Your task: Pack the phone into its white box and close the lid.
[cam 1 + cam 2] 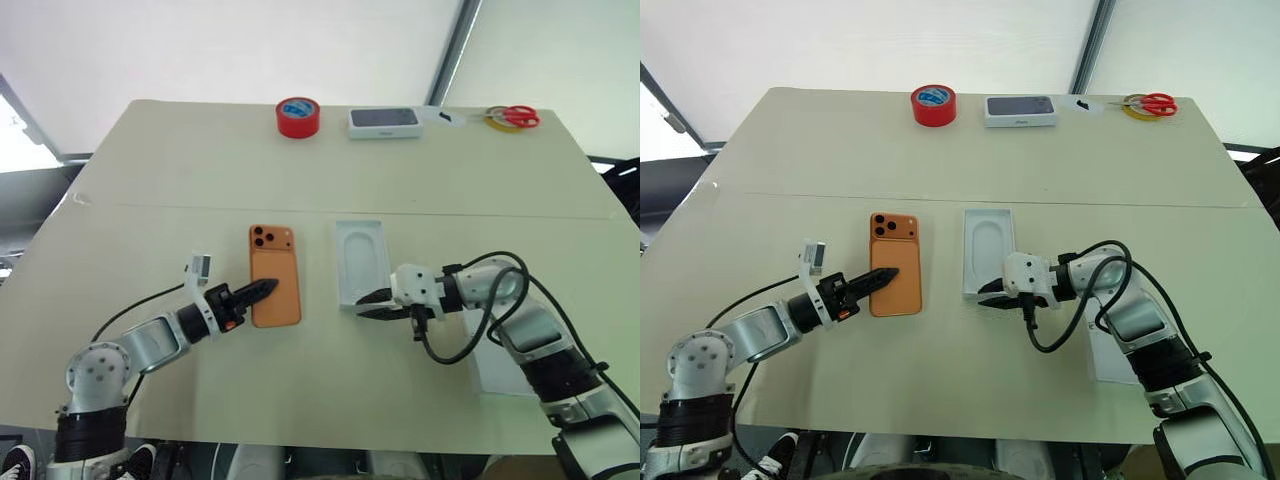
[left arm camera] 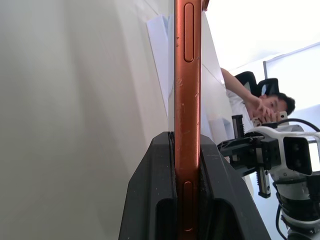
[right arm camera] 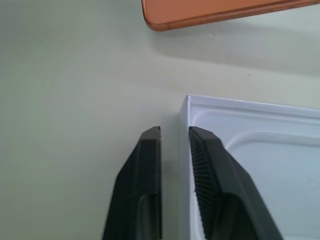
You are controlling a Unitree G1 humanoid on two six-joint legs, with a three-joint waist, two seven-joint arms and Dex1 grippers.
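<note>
Table (image 1: 150,180); person (image 2: 260,102) behind phone (image 2: 188,100)

A broad beige table (image 1: 200,170) carried a white moulded tray-box (image 1: 361,262) near its middle, and, along the far edge, a red tape roll (image 1: 297,117), a dark-topped white box (image 1: 383,122) and red-handled scissors (image 1: 515,117).

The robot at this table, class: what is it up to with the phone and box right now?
It is packing the phone. The left gripper is shut on the orange phone's edge, with the phone beside the white box, not in it. The right gripper has its fingers astride the near wall of the box, which holds a white moulded tray. The lid lies under the right arm, so the box is not closed yet.
</note>
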